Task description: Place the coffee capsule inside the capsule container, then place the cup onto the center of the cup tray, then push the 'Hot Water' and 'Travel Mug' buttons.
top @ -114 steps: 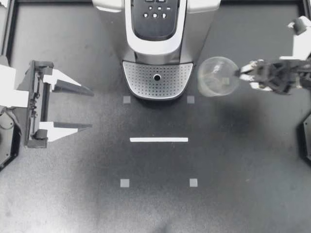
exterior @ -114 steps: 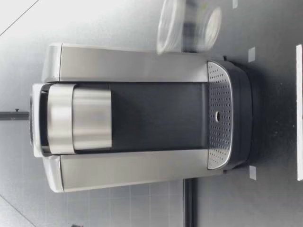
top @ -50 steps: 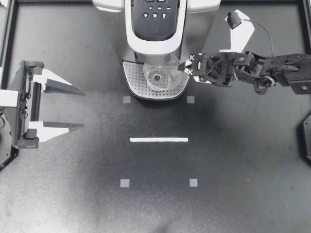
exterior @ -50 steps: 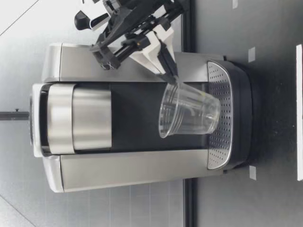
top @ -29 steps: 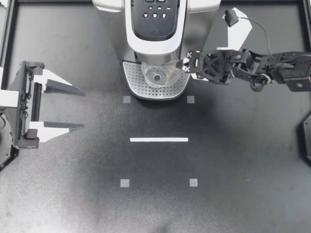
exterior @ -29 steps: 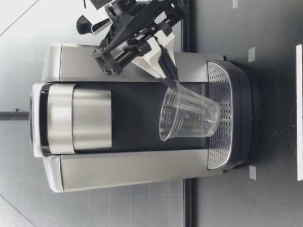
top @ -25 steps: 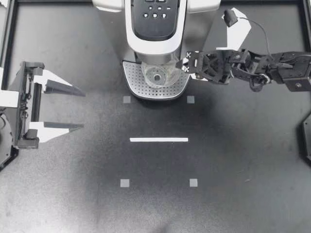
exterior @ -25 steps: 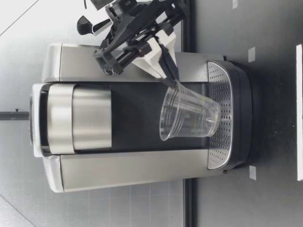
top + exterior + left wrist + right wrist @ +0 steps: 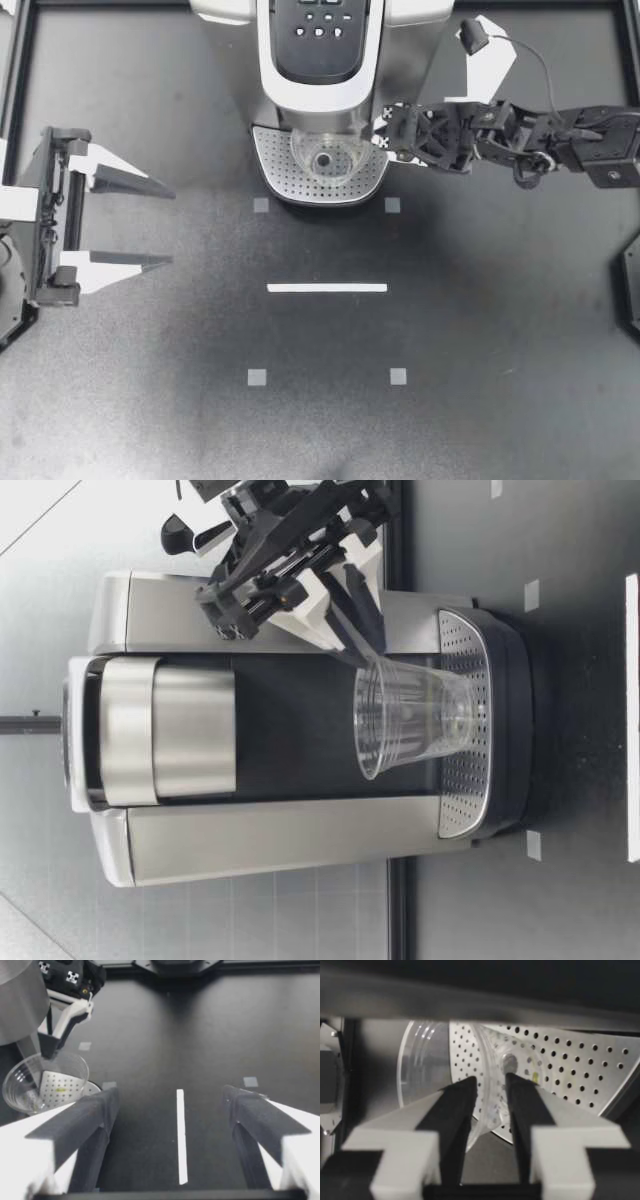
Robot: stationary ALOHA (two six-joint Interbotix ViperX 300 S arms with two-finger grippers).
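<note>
A clear plastic cup [image 9: 325, 157] stands upright on the perforated cup tray [image 9: 285, 182] of the coffee machine [image 9: 320, 70]. In the low view the cup [image 9: 415, 720] rests with its base on the tray [image 9: 455, 780]. My right gripper [image 9: 377, 132] is open at the cup's rim, one finger inside and one outside; the right wrist view shows the rim wall [image 9: 487, 1110] between the parted fingers [image 9: 457, 1105]. My left gripper [image 9: 165, 225] hangs wide open far to the left, holding nothing. The button panel [image 9: 318, 25] lies on top of the machine. No capsule shows.
A white tape line [image 9: 327, 288] and small grey squares [image 9: 257, 377] mark the dark table in front of the machine. The machine's lid [image 9: 170, 730] is down. A black frame [image 9: 25, 60] borders the table.
The right gripper's fingers have parted at the rim. The cup, tilted a second ago, has settled upright on the tray. The left arm has stayed still.
</note>
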